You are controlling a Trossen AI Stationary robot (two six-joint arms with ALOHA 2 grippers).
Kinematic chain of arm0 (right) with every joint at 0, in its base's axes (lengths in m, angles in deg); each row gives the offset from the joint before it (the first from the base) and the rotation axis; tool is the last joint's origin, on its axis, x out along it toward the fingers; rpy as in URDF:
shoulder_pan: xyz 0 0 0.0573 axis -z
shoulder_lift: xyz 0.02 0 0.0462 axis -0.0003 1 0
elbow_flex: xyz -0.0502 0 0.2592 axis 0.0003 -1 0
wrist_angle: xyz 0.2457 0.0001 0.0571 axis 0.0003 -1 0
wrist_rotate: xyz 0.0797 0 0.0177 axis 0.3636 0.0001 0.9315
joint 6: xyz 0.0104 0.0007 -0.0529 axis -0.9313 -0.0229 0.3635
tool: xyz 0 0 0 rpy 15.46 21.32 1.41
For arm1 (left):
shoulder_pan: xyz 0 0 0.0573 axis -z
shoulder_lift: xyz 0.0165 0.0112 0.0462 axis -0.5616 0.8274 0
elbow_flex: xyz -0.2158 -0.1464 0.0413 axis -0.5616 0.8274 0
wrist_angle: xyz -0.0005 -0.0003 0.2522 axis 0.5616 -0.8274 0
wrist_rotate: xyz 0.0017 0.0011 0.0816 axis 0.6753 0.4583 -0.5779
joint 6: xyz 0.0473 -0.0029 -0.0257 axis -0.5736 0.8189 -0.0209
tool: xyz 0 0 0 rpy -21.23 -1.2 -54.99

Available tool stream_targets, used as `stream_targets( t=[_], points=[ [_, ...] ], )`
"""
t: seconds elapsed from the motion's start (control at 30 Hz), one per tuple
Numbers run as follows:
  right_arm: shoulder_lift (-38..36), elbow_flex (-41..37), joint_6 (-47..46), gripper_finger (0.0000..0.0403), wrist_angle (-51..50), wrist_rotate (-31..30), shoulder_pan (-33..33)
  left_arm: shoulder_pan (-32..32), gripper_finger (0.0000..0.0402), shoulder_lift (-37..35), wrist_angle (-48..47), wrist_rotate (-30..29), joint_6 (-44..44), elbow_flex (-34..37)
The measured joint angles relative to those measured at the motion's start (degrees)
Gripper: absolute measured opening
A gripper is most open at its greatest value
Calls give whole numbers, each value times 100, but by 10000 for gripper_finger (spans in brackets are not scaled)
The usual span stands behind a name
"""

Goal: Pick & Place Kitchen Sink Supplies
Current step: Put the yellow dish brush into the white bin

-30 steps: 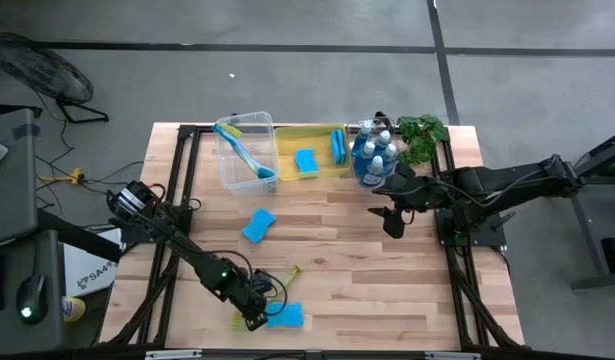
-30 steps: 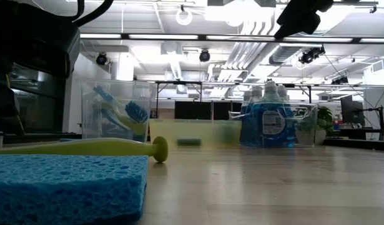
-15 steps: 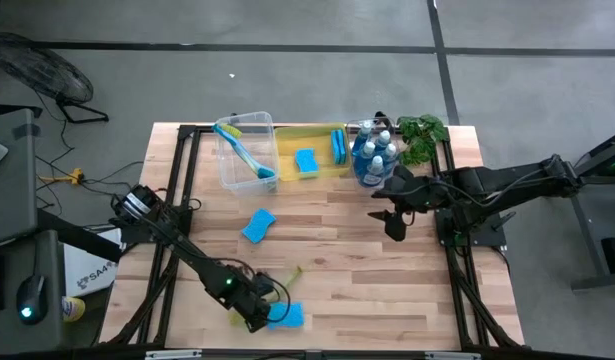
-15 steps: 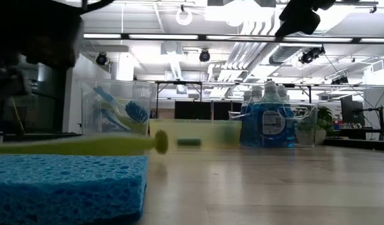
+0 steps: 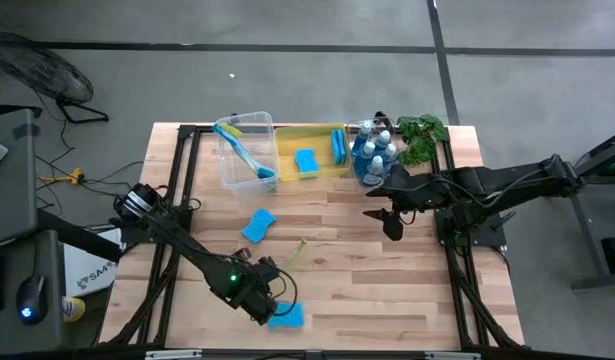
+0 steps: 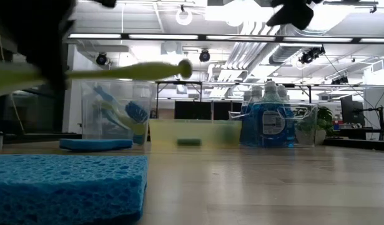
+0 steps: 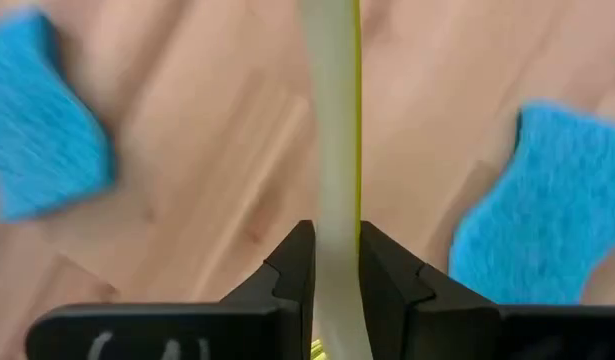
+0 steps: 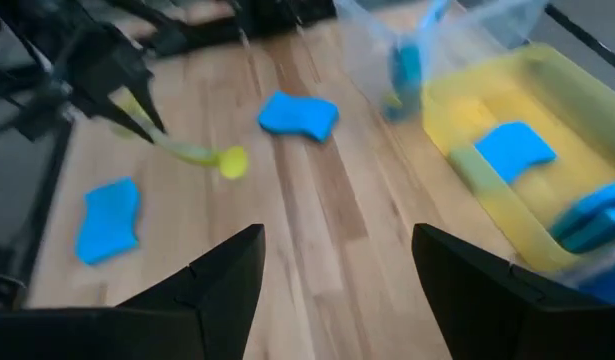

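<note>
The yellow-green brush [image 6: 117,70] has been lifted clear of the surface [image 5: 387,290]: a second ago its handle lay flat along the wood beside the near sponge, and now it is seen in the low view raised well above the boards, its round end pointing toward the far bins. The pick can therefore be judged done, with the carry to a bin left to do.

The brush is clenched by the left tool [image 7: 334,262], whose two dark fingers are pressed against either side of the pale handle in the left wrist view. In the high view the left tool [image 5: 262,297] is found near the front edge of the surface, with the arm stretched low and diagonally from the left side. One blue sponge [image 5: 287,316] lies just beside it, and a second sponge [image 5: 258,225] lies farther back toward the middle. The brush head is fully off the wood.

The right tool [image 5: 389,222] is held above the right half of the surface, in front of the soap bottles [image 5: 373,155], with its fingers spread wide and nothing between them. A blue brush [image 5: 245,155] is already standing in the clear bin [image 5: 227,175], and sponges rest in the yellow bin [image 5: 287,131].
</note>
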Motion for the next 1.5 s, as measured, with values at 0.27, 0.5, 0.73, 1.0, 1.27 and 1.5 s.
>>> stream_targets(
  t=[0.27, 0.5, 0.73, 1.0, 1.27, 1.5],
  points=[
    [0, 1, 331, 248, 1252, 653, 0, -663, 48, -7, -384, -1122, -981, -907],
    [-2, 4, 898, 248, 1785, 437, 0, -1306, 48, -11, -328, -1951, -2188, -1899],
    [-7, 4, 909, 248, 2009, 68, 2, -1753, 48, -12, -258, -2232, -3214, -2791],
    [-7, 7, 699, 248, 2563, 179, 2, -2150, 48, -26, 819, -2056, -4444, -3180],
    [-11, 9, 933, 248, 3318, 174, 11, -2383, 48, -24, 1545, -1720, -4958, -3173],
    [-17, 9, 955, 248, 3014, -395, 17, -2383, 48, -83, 1385, -2350, -4995, -3164]
  ],
)
